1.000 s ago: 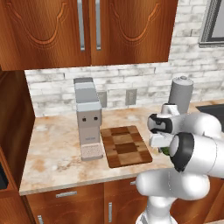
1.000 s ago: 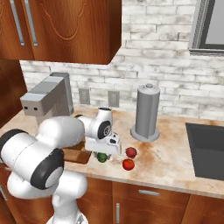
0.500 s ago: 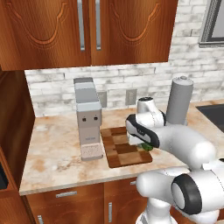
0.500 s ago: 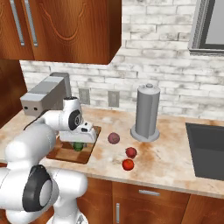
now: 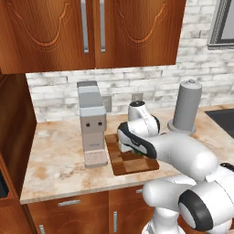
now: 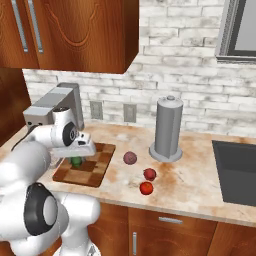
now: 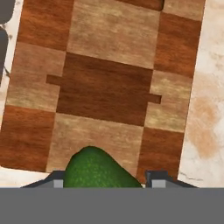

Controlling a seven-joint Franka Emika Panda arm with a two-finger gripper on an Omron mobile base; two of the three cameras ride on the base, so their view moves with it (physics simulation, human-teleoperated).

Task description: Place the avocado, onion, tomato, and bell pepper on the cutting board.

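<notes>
Presently no brand, label or writing can be read on any item.

Item 1: jaws (image 7: 104,183), closed in on the avocado (image 7: 98,169), which sits between the two tips and is held over the cutting board (image 7: 109,83). The base views put the avocado (image 6: 76,161) low above the checkered cutting board (image 6: 95,172), under the white hand; whether it touches the wood cannot be told.

Item 2: cutting board (image 5: 125,163), carrying no loose produce. Beyond the jaws most of its blocks lie bare. To either side of the jaws, board edges meet the marbled surface (image 7: 205,113).

Item 3: onion (image 6: 130,158), purplish ball on the surface, apart from the board's edge on the side away from the jaws.

Item 4: two bright-red items, one (image 6: 149,174) just past the onion, the other (image 6: 146,188) close beside it toward the front edge of the surface. Which is tomato and which pepper cannot be told.

Item 5: grey paper towel roll, upright on its holder behind the red items.

Item 6: grey boxy appliance (image 5: 92,122), standing just beside the board's other edge, near the jaws.

Item 7: dark sink (image 6: 237,172), well apart, contents unseen.
</notes>
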